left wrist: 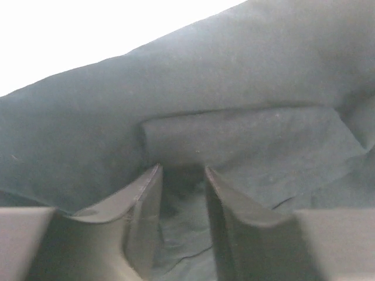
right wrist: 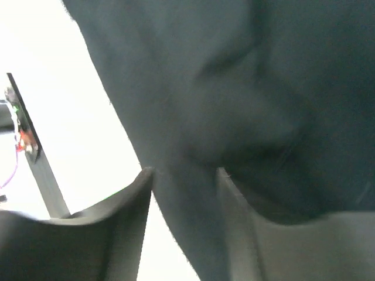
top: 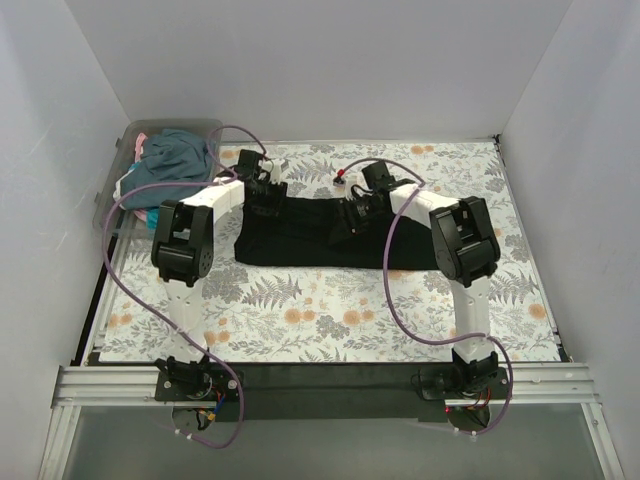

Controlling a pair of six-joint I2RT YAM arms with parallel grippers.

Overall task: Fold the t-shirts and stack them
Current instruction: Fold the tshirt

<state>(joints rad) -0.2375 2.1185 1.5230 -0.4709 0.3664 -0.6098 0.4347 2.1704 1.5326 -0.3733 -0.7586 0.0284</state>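
- Cloth first, far left: the other shirts [top: 178,156], teal-blue with a bit of pink, sit heaped in the clear bin [top: 108,195] at the table's far left corner. By the look of them they are not yet folded.
- The left claw [top: 262,192] is down on the far left part of the black shirt [top: 300,242]. On its wrist camera the fingers stand narrow with black cloth in the gap, but they are opening, not pinching it.
- That black shirt lies mid-table on the flowered cloth [top: 300,315], as a flat band between my two arms. Its long axis runs left to right across the table. I cannot tell which end is the collar.
- I judge it light, limp and not slippery. It will sag and drag wherever I am not holding it, and nothing in it can break. The best hold is at an edge or corner, pinching all layers, with one claw toward each end so the band is taut along its length.
- The right claw [top: 350,218] is on the shirt right of middle. Its wrist camera shows the fingers apart and still opening with a strip of black cloth running between them, so I take it as not holding the shirt.
- A hold there would sit well inboard of the shirt's right end, so I expect that tail to trail on any lift.
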